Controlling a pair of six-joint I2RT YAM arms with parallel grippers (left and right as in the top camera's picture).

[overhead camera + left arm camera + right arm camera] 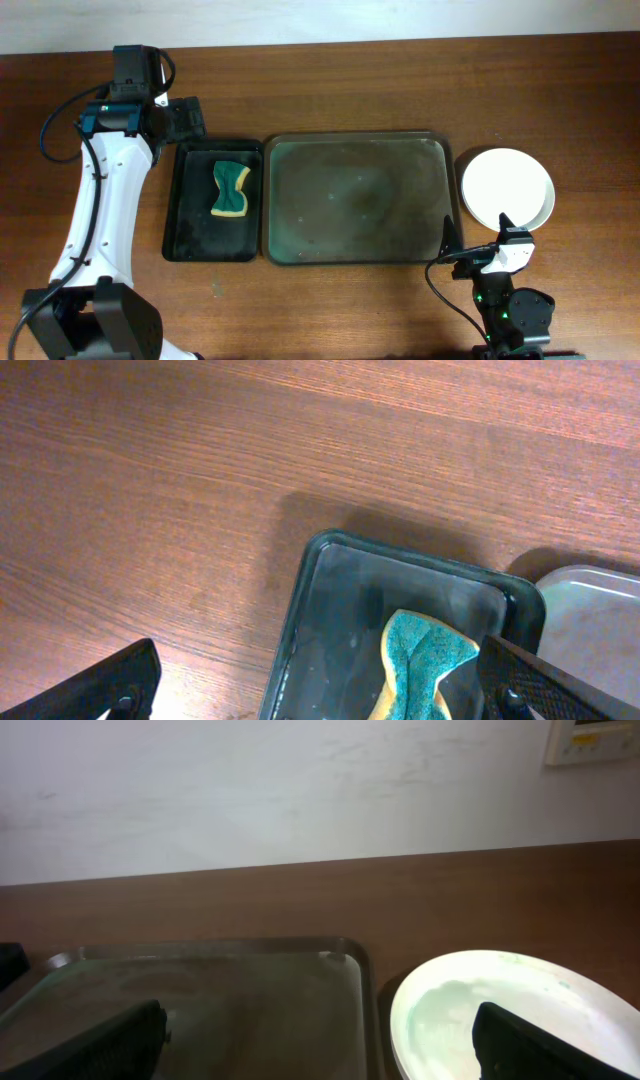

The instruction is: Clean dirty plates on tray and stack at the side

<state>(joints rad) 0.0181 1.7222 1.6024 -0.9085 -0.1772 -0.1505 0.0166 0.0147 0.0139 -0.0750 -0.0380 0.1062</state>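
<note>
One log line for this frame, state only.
left pincer: open, empty | right pincer: open, empty | tray: no plates | plates: right of tray | sponge: in black tray

Overhead top-down; tray (352,200) in every view.

Left gripper (318,660), right gripper (320,1020): jaws wide apart

Overhead and wrist views. We see a brown wood-grain bench (330,90) carrying a narrow black tray (185,225) with rounded corners and a raised rim. In it, right of centre, lies a sponge (231,189) — teal over yellow, pinched at its middle. Behind the bench we note a white wall (250,790) and a pale panel (592,740), cut off by the frame.
</note>
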